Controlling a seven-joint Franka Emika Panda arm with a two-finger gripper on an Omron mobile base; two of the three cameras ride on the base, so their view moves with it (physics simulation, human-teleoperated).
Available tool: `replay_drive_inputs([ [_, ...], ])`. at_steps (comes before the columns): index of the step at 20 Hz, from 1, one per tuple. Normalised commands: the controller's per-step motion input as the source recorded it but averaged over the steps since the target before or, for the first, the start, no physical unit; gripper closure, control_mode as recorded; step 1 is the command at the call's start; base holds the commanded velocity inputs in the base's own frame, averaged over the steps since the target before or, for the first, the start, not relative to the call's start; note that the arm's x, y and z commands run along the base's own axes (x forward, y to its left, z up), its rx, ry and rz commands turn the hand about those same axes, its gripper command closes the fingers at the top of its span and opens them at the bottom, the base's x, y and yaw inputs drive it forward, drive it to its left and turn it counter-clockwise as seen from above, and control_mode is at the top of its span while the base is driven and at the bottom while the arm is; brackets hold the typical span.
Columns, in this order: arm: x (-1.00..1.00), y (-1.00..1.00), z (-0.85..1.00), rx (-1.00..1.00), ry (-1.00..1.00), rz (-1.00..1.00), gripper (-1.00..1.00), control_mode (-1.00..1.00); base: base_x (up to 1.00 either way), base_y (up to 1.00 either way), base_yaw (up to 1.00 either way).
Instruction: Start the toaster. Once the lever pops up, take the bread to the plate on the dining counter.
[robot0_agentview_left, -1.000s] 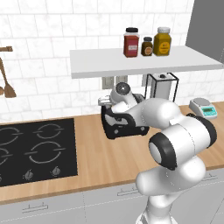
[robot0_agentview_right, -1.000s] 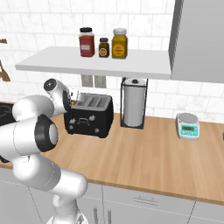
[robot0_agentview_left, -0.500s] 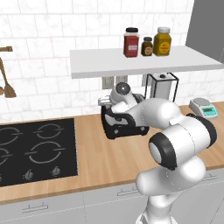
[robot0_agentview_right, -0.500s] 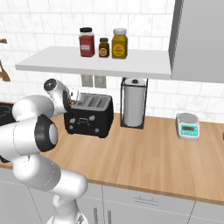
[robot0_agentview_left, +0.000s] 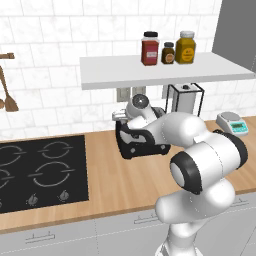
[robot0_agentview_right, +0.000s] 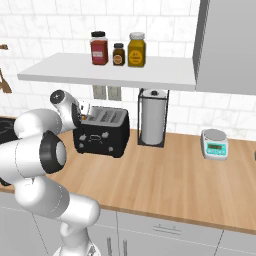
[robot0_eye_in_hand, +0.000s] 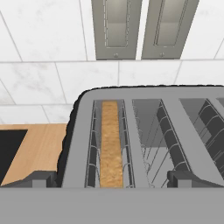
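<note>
The white arm is seen rising from the base, bent at the elbow and reaching forward over the wooden wall counter (robot0_agentview_right: 165, 175), with its wrist turned down above the toaster (robot0_agentview_right: 101, 133). In the left base view the hand is held over the top of the toaster (robot0_agentview_left: 142, 142), partly covering it; in the right base view the hand is placed at the toaster's left end, close above the slots. The gripper (robot0_eye_in_hand: 112, 181) is pointed downward at the toaster top, and its two dark fingertips (robot0_eye_in_hand: 37, 179) are set wide apart at the lower edge of the hand view, one at the toaster's left edge and the other over the slots, with nothing held between them.

The toaster (robot0_eye_in_hand: 144, 140) is stood on the counter against the tiled wall, below the white shelf (robot0_agentview_right: 110, 72), with the hob (robot0_agentview_left: 40, 170) to its left and a wire-framed paper towel holder (robot0_agentview_right: 153, 117) just beside it on the right. The bread (robot0_eye_in_hand: 110, 146) is seated on edge in the left-hand slot, and only its tan upper edge is shown between the wire guides; the neighbouring slots are seen with bare wire. Two wall sockets (robot0_eye_in_hand: 144, 28) are mounted on the tiles behind the toaster. Three jars (robot0_agentview_right: 118, 50) are lined up on the shelf, and a small kitchen scale (robot0_agentview_right: 215, 144) is set further right on the counter.
</note>
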Motion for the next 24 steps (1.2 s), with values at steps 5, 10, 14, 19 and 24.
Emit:
replay_drive_inputs([
  [5, 0.0, 0.0, 0.0, 0.0, 0.0, 0.0, -1.0, -1.0, 0.0, 0.0, 0.0],
  [10, 0.0, 0.0, 0.0, 0.0, 0.0, 0.0, -1.0, -1.0, 0.0, 0.0, 0.0],
  [14, 0.0, 0.0, 0.0, 0.0, 0.0, 0.0, -1.0, -1.0, 0.0, 0.0, 0.0],
  [19, 0.0, 0.0, 0.0, 0.0, 0.0, 0.0, -1.0, -1.0, 0.0, 0.0, 0.0],
  [24, 0.0, 0.0, 0.0, 0.0, 0.0, 0.0, -1.0, -1.0, 0.0, 0.0, 0.0],
])
